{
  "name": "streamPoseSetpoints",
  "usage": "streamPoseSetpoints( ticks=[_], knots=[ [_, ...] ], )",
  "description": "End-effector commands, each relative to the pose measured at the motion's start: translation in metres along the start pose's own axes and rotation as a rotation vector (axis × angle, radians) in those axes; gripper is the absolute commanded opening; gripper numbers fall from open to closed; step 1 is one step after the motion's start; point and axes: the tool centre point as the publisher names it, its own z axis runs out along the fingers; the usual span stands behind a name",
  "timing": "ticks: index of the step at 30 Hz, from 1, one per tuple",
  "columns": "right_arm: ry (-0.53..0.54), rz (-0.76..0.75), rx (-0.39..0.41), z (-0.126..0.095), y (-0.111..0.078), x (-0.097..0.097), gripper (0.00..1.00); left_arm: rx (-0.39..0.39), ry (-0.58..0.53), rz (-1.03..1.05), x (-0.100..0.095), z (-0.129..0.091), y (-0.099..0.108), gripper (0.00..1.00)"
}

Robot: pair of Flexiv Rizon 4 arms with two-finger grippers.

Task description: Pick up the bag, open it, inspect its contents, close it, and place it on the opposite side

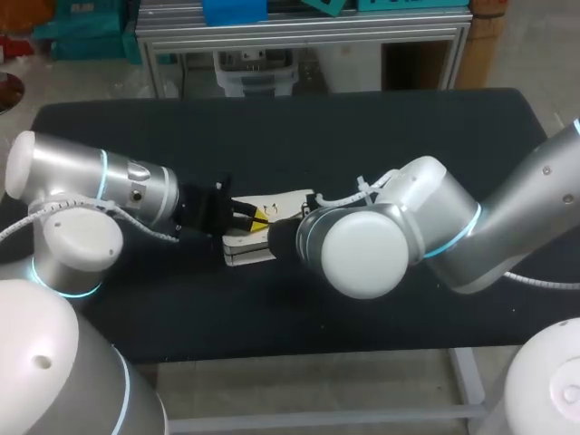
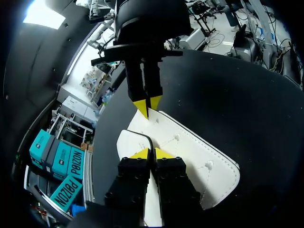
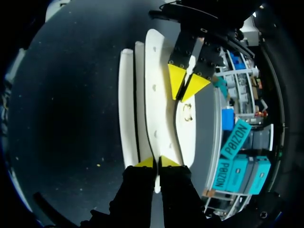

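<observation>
**White bag held by both grippers, mid-table**

Item: bag (image 1: 283,201), white, flat, made of several layered panels with stitched edges and small raised studs; one panel has a dark trim line; it lies near the middle of the black table (image 1: 362,127), its long side running between the two arms.

Left arm (image 1: 100,186): comes in from the left edge, lying low over the table; left gripper (image 2: 152,153) sits near the middle of the bag's length; its yellow tips are pressed close together, with a thin white edge of the bag caught between the fingers; clamped on the bag.

Right arm (image 1: 507,217): comes in from the right, with its wrist over the middle of the table, covering part of the bag in the head view; right gripper (image 3: 156,162) sits at one end of the bag; its tips are likewise drawn together on a thin white panel edge; clamped on the bag.

Relation: the two grippers face each other along the bag, tips pointing toward one another, with the bag's studded face between them; whether the bag rests on the table or is raised off it cannot be told.
</observation>
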Motion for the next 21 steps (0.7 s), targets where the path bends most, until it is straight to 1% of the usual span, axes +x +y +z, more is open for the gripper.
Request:
streamPoseSetpoints(
  ticks=[1, 14, 15, 16, 17, 19, 20, 21],
  knots=[
    [-0.541, 0.000, -0.055, 0.0025, -0.0031, 0.0037, 0.00, 0.003, -0.064, -0.001, 0.0025, 0.0039, -0.0034, 0.00],
    [-0.541, 0.000, -0.055, 0.0025, -0.0031, 0.0037, 0.00, 0.003, -0.064, -0.001, 0.0025, 0.0039, -0.0034, 0.00],
    [-0.541, 0.000, -0.055, 0.0025, -0.0031, 0.0037, 0.00, -0.010, -0.083, -0.047, -0.0016, 0.0041, -0.0016, 0.00],
    [-0.541, 0.000, -0.055, 0.0025, -0.0031, 0.0037, 0.00, 0.008, -0.073, -0.065, -0.0041, 0.0040, -0.0003, 0.00],
    [-0.541, 0.000, -0.055, 0.0025, -0.0031, 0.0037, 0.00, -0.012, -0.088, -0.077, -0.0053, 0.0039, 0.0003, 0.00],
    [-0.541, 0.000, -0.055, 0.0025, -0.0031, 0.0037, 0.00, 0.000, -0.086, -0.087, -0.0067, 0.0041, 0.0014, 0.00],
    [-0.541, 0.000, -0.055, 0.0025, -0.0031, 0.0037, 0.00, -0.007, -0.090, -0.091, -0.0066, 0.0039, 0.0014, 0.11],
    [-0.541, 0.000, -0.055, 0.0025, -0.0031, 0.0037, 0.00, -0.003, -0.088, -0.091, -0.0065, 0.0040, 0.0015, 0.42]
  ],
)
